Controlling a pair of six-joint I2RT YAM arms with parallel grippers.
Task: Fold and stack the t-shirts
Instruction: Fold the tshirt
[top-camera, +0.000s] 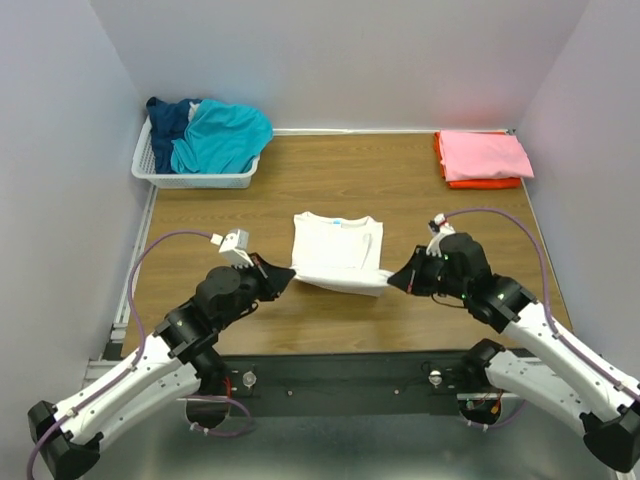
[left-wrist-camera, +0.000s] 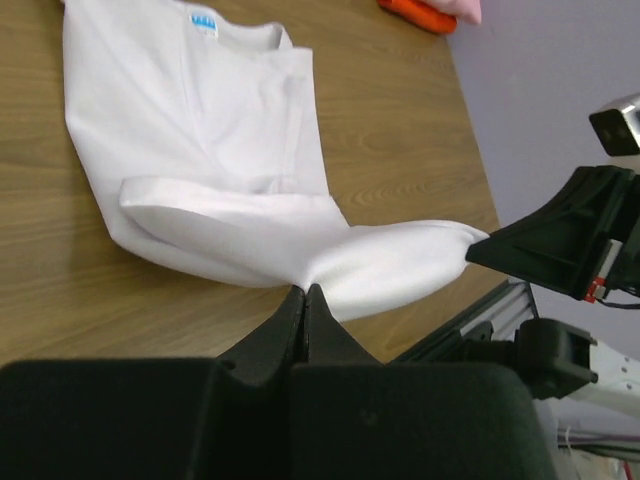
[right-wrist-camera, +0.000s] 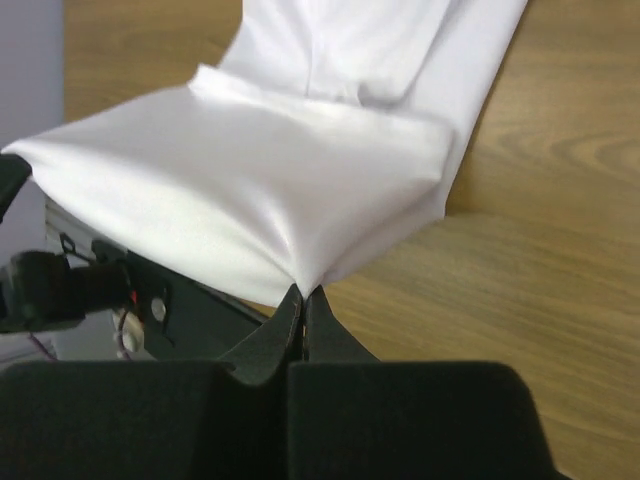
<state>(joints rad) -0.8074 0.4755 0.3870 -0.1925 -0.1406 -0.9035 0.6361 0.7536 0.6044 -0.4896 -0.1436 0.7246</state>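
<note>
A white t-shirt (top-camera: 337, 250) with a small blue neck label lies partly folded in the middle of the table, collar towards the back. My left gripper (top-camera: 291, 272) is shut on its near left corner (left-wrist-camera: 300, 270). My right gripper (top-camera: 391, 279) is shut on its near right corner (right-wrist-camera: 300, 262). Both hold the near hem lifted and turned up over the shirt. A teal t-shirt (top-camera: 222, 135) and a navy t-shirt (top-camera: 168, 118) lie in the basket. A folded pink t-shirt (top-camera: 483, 155) lies on a folded orange t-shirt (top-camera: 484, 183) at the back right.
The white slatted basket (top-camera: 195, 180) stands at the back left corner. Grey walls close in the table on three sides. A black rail (top-camera: 340, 368) runs along the near edge between the arm bases.
</note>
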